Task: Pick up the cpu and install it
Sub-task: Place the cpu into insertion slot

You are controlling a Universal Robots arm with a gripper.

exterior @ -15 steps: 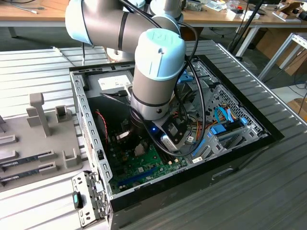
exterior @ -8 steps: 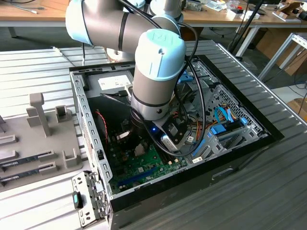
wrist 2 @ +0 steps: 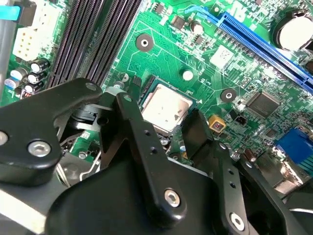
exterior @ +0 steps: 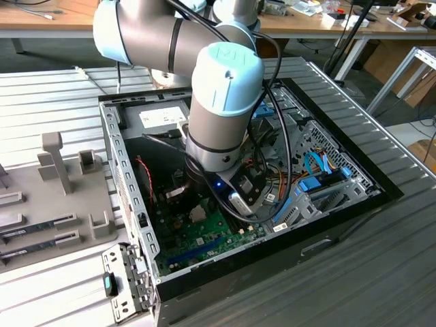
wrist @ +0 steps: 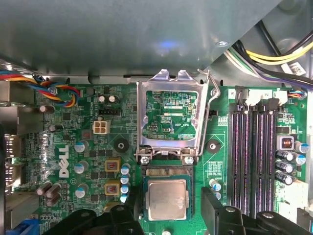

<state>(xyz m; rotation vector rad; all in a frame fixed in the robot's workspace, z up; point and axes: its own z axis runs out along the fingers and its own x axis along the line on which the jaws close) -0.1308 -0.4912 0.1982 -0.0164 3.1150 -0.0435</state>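
The cpu (wrist: 167,198), a small square chip with a pale silvery top, lies flat in the socket of the green motherboard (wrist: 73,127); it also shows in the second wrist view (wrist 2: 165,106). My gripper (wrist: 171,196) hangs just over it, and its black fingers (wrist: 209,205) stand one on each side of the chip with a small gap to its edges. The same straddling shows in the second wrist view, gripper (wrist 2: 164,105) open. The socket's metal retention frame (wrist: 168,147) is swung up and open beside the chip, its lever (wrist: 213,93) raised.
The arm (exterior: 225,102) reaches down into the open computer case (exterior: 340,211). Black memory slots (wrist: 254,156) run beside the socket, and a blue expansion slot (wrist 2: 264,44) lies further off. Cable bundles (wrist: 274,58) hang near the case wall. A grey tray (exterior: 41,225) holds parts at the exterior view's left.
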